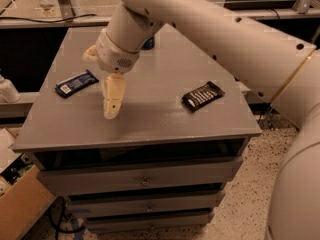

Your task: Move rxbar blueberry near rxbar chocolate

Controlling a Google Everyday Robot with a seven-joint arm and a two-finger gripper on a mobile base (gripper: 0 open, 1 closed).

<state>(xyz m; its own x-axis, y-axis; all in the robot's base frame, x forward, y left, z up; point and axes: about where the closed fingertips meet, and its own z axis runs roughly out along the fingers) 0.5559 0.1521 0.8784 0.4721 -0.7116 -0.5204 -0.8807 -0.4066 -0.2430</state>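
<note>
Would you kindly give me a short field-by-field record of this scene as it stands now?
surface: grey table, drawers below
rxbar blueberry: lying flat, left part of the view, untouched
rxbar chocolate: lying flat, right part of the view
claw: pointing down over the table between the bars, nearer the blueberry one, carrying nothing
task state: bars well apart, move not yet done

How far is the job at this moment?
Done: nothing; the rxbar blueberry lies on the left of the table, apart from the rxbar chocolate on the right. Underway: the hand hovers beside the blueberry bar, holding nothing. Left: grasp it, carry it across, set it down.
</note>
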